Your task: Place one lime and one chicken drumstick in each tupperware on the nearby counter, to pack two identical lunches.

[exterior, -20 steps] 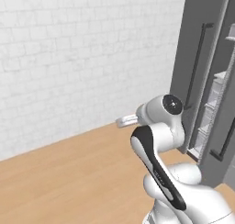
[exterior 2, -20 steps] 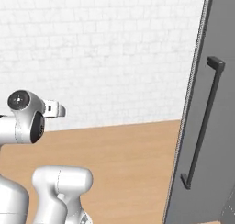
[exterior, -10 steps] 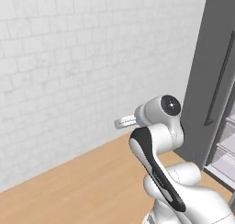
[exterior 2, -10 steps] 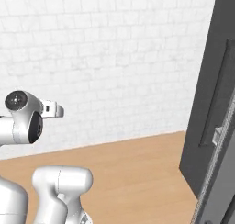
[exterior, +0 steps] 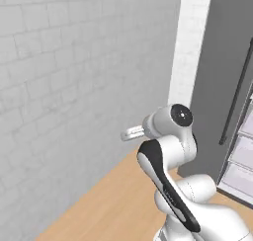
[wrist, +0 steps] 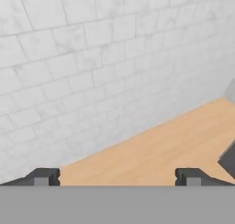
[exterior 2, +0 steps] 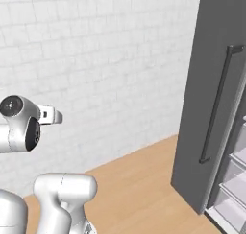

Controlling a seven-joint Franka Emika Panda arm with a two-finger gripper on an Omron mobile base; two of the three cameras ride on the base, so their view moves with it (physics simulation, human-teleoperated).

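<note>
1. Fingertips (wrist: 42, 176) sit wide apart at the bottom of the hand view, one at the left and one at the right; the gripper (wrist: 117, 177) is open, with nothing between the tips.
2. Beyond the tips, the hand view shows a white brick wall (wrist: 92, 58) and a light wood floor (wrist: 160, 149) running up to its foot.
3. Arm (exterior: 170, 151) is folded up and held high, with the wrist end pointing left toward the wall in the left base view. In the right base view the arm (exterior 2: 21, 125) stands at the left edge, with its wrist end pointing right.
4. Tall dark grey door (exterior 2: 211, 84) with a long slim bar handle (exterior 2: 216, 103) stands on the right of the right base view. In the left base view the same door (exterior: 217, 77) is at the right, beside a white pillar (exterior: 190, 42).
5. Past the door's edge, pale shelves (exterior 2: 235, 180) show at the far right, and likewise shelves (exterior: 242, 156) in the left base view. I cannot tell what lies on them.
6. No lime, drumstick, tupperware or counter can be located in these views; their positions cannot be told.
</note>
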